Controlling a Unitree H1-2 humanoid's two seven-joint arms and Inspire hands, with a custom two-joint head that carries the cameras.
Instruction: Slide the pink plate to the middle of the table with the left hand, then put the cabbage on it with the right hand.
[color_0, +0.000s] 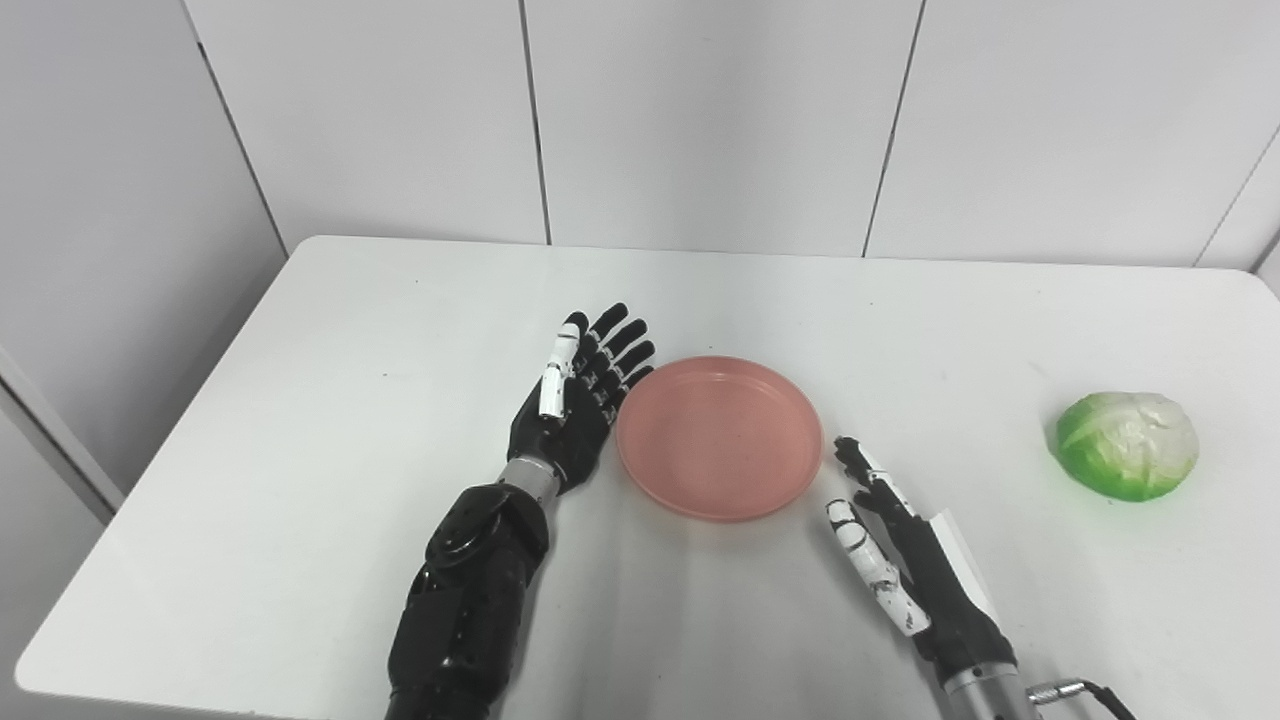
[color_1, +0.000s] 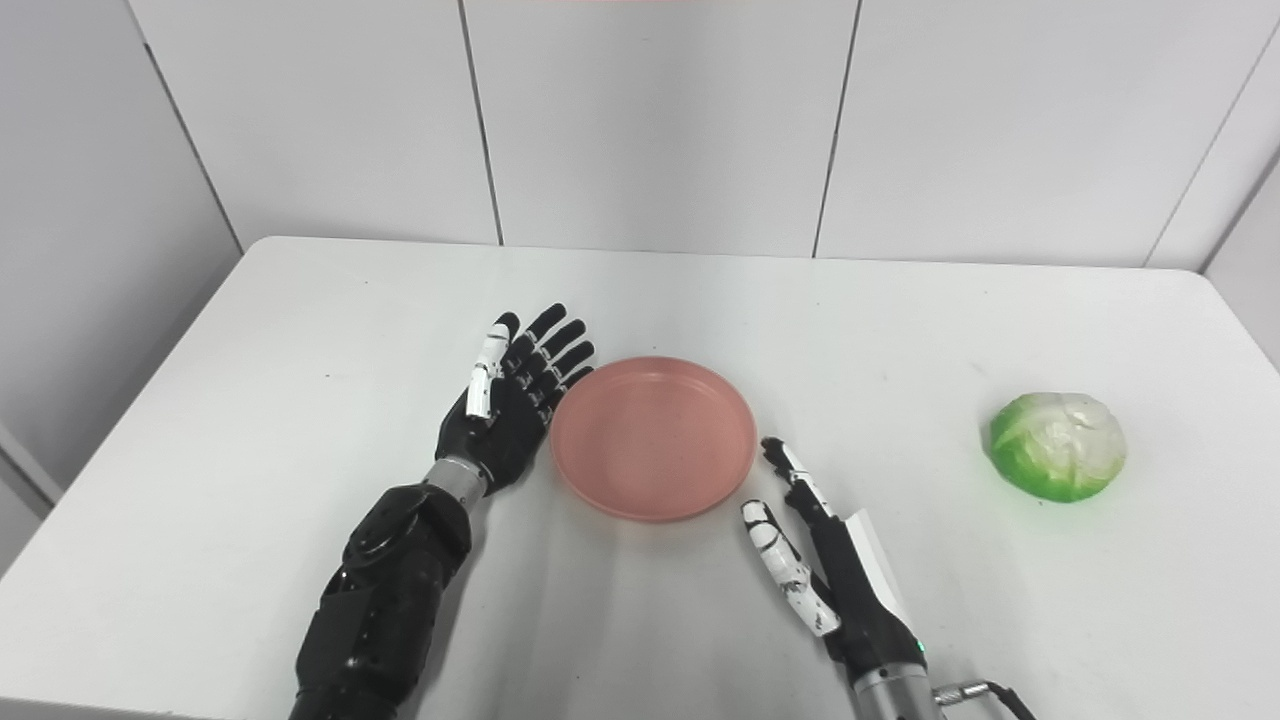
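My left hand (color_0: 578, 405) lies flat, fingers spread, holding nothing, perhaps touching the shallow pink plate (color_0: 719, 436) mid-table. My right hand (color_0: 893, 545) rests open, empty, beside its near right rim. The green-white cabbage (color_0: 1127, 444) sits far right.

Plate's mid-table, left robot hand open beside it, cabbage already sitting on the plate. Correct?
Not quite. The cabbage is not on the pink plate; it lies on the table well off to the plate's right, and the plate holds nothing. Both eye views show this. The rest stands: the plate is near mid-table, and the left robot hand is open beside its left rim.
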